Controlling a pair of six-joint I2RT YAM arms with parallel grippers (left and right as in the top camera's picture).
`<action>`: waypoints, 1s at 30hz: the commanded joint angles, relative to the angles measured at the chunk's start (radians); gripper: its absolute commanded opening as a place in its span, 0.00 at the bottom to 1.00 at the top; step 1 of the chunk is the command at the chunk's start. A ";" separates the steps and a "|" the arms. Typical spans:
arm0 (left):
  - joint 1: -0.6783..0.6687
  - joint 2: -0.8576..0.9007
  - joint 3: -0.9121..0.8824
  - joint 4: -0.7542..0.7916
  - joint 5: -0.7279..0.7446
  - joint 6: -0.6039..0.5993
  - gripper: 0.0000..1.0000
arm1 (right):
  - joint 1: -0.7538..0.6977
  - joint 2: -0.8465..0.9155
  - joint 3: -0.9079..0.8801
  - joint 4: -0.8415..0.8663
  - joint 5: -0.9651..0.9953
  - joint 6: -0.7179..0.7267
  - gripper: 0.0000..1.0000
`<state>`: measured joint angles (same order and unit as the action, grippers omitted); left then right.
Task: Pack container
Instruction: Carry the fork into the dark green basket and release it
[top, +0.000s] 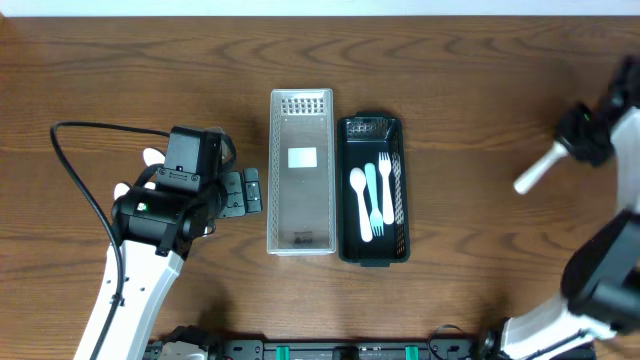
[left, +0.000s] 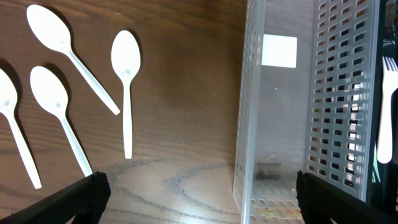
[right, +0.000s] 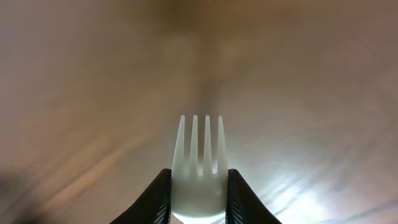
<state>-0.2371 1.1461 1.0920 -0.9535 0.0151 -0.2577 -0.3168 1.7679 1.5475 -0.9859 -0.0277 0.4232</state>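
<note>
A clear perforated container (top: 301, 172) lies mid-table, empty apart from a white label. Touching its right side is a black container (top: 373, 250) holding a white spoon (top: 359, 190) and two forks (top: 376, 200). My left gripper (top: 246, 190) is open and empty just left of the clear container (left: 280, 112); its jaws (left: 199, 199) span bare wood and the container's corner. Several white spoons (left: 126, 68) lie on the wood to its left. My right gripper (top: 578, 138) is far right, shut on a white fork (right: 199, 155), whose handle (top: 533, 172) sticks out.
The left arm's black cable (top: 75, 170) loops over the table's left side. The left arm body hides most of the loose spoons in the overhead view; two white tips show. The black container's edge (left: 388, 186) shows at the right of the left wrist view.
</note>
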 joint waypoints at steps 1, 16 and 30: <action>0.005 -0.003 0.012 -0.003 -0.012 0.017 0.98 | 0.167 -0.121 0.065 -0.047 -0.052 -0.058 0.01; 0.005 -0.003 0.012 -0.015 -0.012 0.017 0.98 | 0.752 -0.047 0.092 -0.107 -0.052 0.003 0.01; 0.005 -0.003 0.012 -0.015 -0.012 0.016 0.98 | 0.848 0.219 0.092 -0.118 -0.071 0.002 0.21</action>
<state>-0.2371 1.1461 1.0920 -0.9649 0.0151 -0.2573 0.5217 1.9903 1.6386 -1.1038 -0.0937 0.4129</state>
